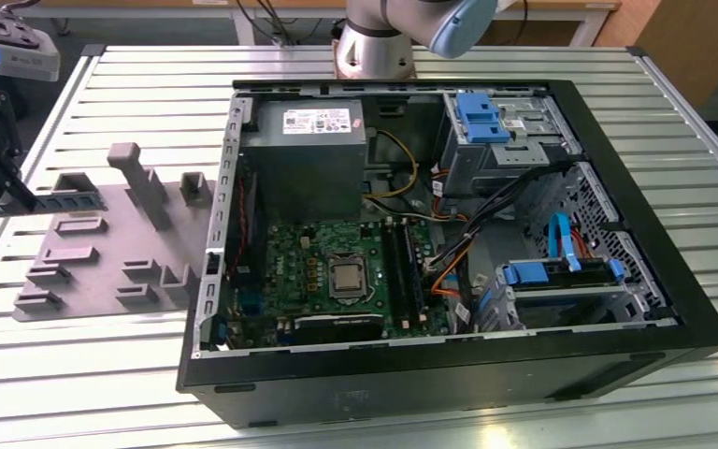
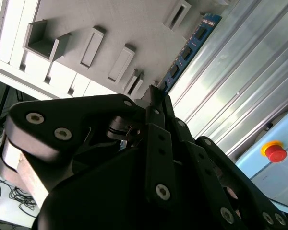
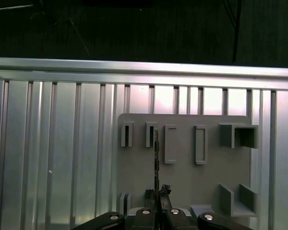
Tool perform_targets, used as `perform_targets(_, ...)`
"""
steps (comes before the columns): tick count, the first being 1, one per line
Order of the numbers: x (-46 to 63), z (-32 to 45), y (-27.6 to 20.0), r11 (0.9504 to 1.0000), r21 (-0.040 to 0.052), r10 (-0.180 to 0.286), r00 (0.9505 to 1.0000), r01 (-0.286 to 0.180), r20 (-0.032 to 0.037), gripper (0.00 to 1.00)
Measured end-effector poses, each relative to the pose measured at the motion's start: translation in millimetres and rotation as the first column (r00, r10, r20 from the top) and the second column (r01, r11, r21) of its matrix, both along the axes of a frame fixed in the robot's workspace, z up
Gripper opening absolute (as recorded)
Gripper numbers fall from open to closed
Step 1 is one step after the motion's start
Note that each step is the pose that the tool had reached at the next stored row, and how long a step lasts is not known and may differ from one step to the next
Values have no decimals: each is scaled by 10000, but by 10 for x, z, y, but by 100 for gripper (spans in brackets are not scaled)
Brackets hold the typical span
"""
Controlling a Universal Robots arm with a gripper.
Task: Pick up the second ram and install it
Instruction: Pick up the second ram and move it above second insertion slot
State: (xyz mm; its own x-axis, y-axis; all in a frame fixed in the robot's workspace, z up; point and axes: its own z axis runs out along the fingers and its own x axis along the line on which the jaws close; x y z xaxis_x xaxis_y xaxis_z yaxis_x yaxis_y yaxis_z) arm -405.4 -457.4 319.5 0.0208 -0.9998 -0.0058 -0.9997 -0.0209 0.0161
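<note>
Black jaws are clamped shut on the second ram (image 2: pixel 186 51), holding it edge-on over the grey holder plate (image 3: pixel 187 184) on the bench (image 3: pixel 48 153).

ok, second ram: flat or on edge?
On edge: in the first wrist view the second ram is a thin line over the grey holder plate; the second wrist view shows its chips.

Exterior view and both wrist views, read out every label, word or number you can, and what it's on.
Nothing is legible.
Power supply label: too small to read.
Second ram: no readable print.
Red button: no text seen.
</note>
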Motion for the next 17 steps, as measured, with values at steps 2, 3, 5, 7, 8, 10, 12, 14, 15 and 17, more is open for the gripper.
perform_targets(2,0,16,0,10000,2,0,10000,0,2,14)
perform_targets(3,0,26,0,10000,1,0,10000,0,2,14)
perform_targets(5,0,46,0,10000,1,0,10000,0,3,14)
perform_targets(7,0,65,0,10000,2,0,10000,0,3,14)
perform_targets(8,0,74,0,10000,2,0,10000,0,2,14)
perform_targets(10,0,93,0,10000,1,0,10000,0,3,14)
perform_targets(12,0,111,0,10000,2,0,10000,0,2,14)
perform_targets(14,0,127,0,10000,2,0,10000,0,3,14)
perform_targets(15,0,135,0,10000,1,0,10000,0,2,14)
perform_targets(17,0,148,0,10000,2,0,10000,0,3,14)
